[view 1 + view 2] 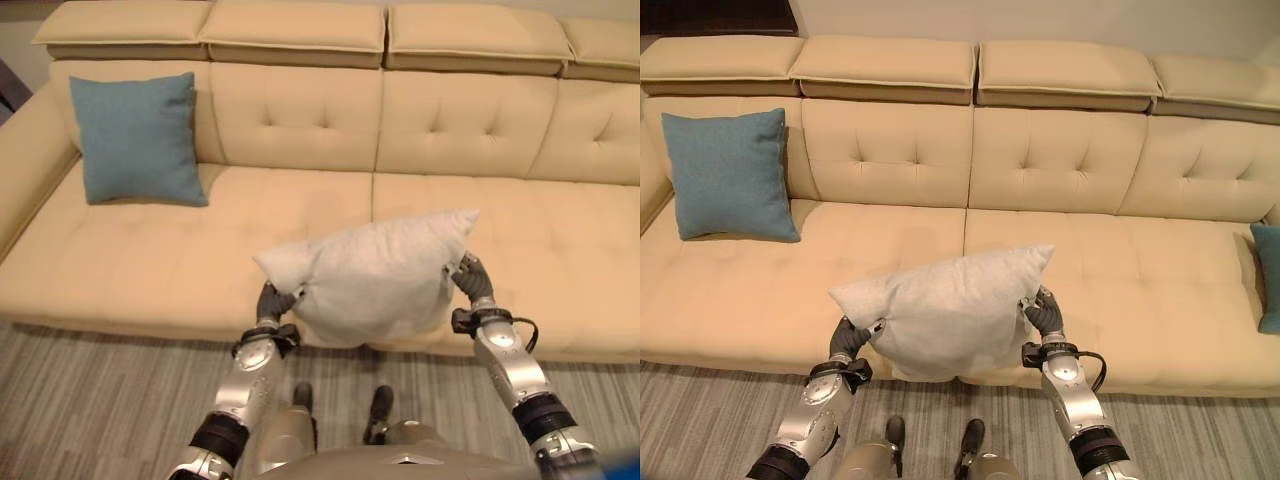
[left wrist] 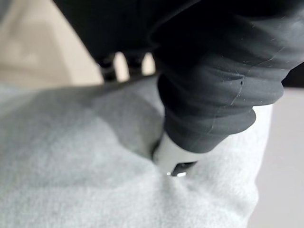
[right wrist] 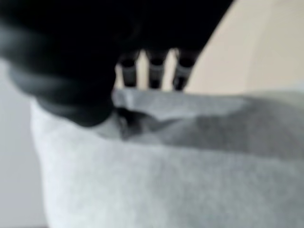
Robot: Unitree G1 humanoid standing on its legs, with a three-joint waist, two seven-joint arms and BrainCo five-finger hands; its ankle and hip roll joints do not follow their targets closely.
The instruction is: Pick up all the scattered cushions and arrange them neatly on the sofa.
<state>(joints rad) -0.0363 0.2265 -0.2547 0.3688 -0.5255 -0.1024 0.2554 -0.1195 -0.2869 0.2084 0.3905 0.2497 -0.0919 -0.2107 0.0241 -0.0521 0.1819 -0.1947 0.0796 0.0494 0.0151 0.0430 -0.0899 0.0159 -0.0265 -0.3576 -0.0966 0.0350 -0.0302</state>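
Two hands are clamped on a white cushion (image 1: 375, 280), which is held up in front of the sofa (image 1: 150, 270), above the seat's front edge near its middle. The left hand (image 1: 270, 300) is seen at the cushion's left edge, and the right hand (image 1: 470, 280) at its right edge. In the left wrist view, the thumb (image 2: 173, 159) is pressed into the fabric while the fingers (image 2: 108, 66) are wrapped over the far side. In the right wrist view, the fingers (image 3: 154, 71) are hooked over the cushion's edge (image 3: 190, 156), with the cloth pinched beneath the dark cover. The cushion is tilted, its right corner raised higher than the left one.

A blue cushion (image 1: 137, 138) is propped upright against the backrest at the seat's left end. Another blue cushion (image 1: 1268, 275) is partly seen at the seat's right end, cut off by the picture's edge.
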